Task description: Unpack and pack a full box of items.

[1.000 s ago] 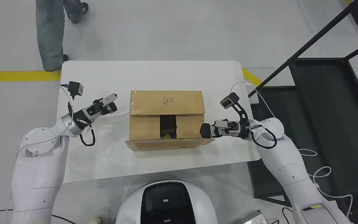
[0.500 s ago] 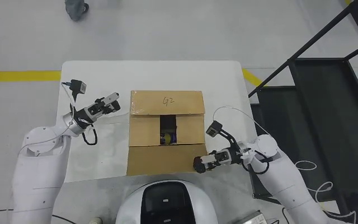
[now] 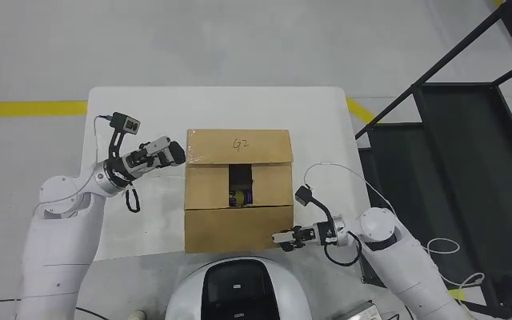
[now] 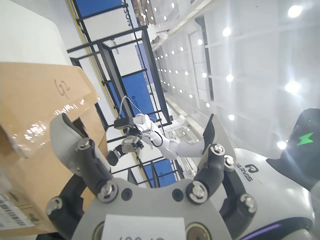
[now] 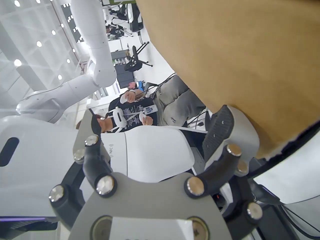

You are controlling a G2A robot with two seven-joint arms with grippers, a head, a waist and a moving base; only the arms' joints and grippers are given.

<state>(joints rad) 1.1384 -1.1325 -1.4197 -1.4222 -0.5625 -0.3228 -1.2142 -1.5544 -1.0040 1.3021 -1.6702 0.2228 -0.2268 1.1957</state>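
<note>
On our white desk (image 3: pixel 320 112) sits a cardboard box (image 3: pixel 238 147). Our left fingers (image 4: pixel 62 132) spread open beside it; our right fingers (image 5: pixel 225 131) gape at its near flap (image 3: pixel 236 228).

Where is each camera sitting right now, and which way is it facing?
Top view: overhead, looking down at the table and cardboard box; left tool and right tool show.
Left wrist view: behind the open left tool, beside the box, facing the far right tool and the ceiling.
Right wrist view: behind the open right tool, by the front flap, facing up toward the left arm.
Shared: the box, in all three.
</note>
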